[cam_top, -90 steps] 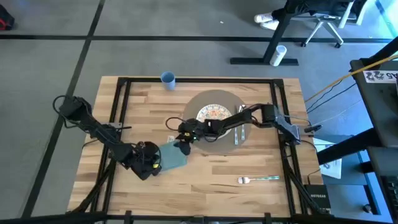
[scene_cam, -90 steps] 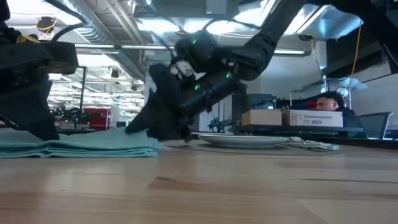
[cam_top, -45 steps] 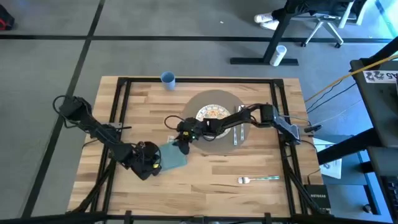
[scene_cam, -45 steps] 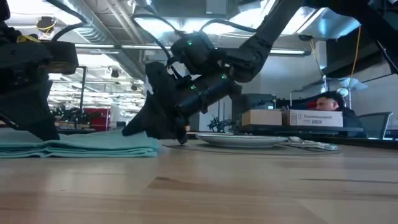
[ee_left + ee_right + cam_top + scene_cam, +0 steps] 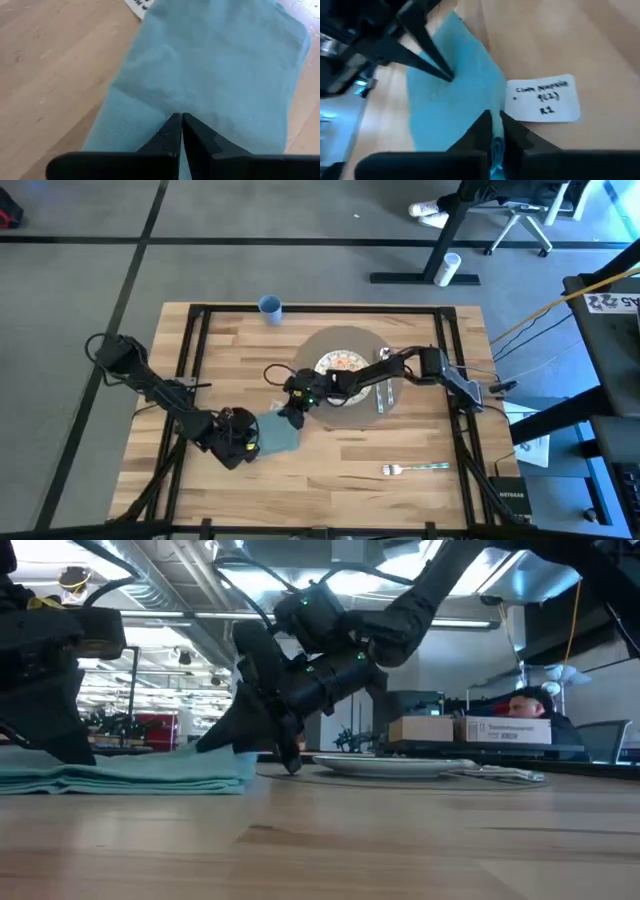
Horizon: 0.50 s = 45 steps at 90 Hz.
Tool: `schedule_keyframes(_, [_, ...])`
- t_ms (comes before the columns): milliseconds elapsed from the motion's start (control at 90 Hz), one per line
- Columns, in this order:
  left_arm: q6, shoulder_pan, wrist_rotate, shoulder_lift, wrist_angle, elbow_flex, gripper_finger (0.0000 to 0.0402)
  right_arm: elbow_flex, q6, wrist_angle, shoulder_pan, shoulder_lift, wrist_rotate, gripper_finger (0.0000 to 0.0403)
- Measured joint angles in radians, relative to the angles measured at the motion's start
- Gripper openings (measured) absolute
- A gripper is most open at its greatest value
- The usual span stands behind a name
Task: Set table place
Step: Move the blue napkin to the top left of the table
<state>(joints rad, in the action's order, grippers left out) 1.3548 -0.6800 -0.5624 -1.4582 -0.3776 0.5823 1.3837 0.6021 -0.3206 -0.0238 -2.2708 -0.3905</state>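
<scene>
Pinched shut on the teal napkin (image 5: pixel 215 65), my left gripper (image 5: pixel 243 442) presses the cloth's near end to the table (image 5: pixel 340 480), fingers meeting tip to tip in the left wrist view. My right gripper (image 5: pixel 291 413) reaches in from across the table and nips the same napkin's far edge between its closed fingertips (image 5: pixel 485 125); a fold of teal cloth shows between them in the right wrist view. Just beside that edge, a small white label card (image 5: pixel 543 98) with handwriting lies flat on the wood.

Nearer the front right, a fork (image 5: pixel 415 469) rests alone on the planks, well apart from everything else.

Beyond the napkin sits the place (image 5: pixel 350 340), a round grey-brown mat at the table's middle, with my right forearm stretched low over it. On it rests a patterned plate (image 5: pixel 345 362), partly covered by the arm, and more cutlery (image 5: pixel 384 397) lies on the mat's right side. From table height the plate's rim (image 5: pixel 390 766) shows just behind my right gripper (image 5: pixel 285 762).

At the far edge stands a small blue cup (image 5: pixel 270 307). A person (image 5: pixel 525 705) sits in the room behind.
</scene>
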Motion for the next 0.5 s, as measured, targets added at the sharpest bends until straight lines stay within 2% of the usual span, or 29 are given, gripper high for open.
schedule_keyframes(144, [-0.001,0.000,0.000,0.000,-0.001,0.000,0.0000,0.059,0.054,0.047,0.000,0.002,-0.053,0.0001])
schedule_keyframes(500, [-0.021,0.000,-0.004,0.000,-0.001,0.000,0.0000,0.182,0.019,0.294,0.029,0.006,-0.091,0.0001])
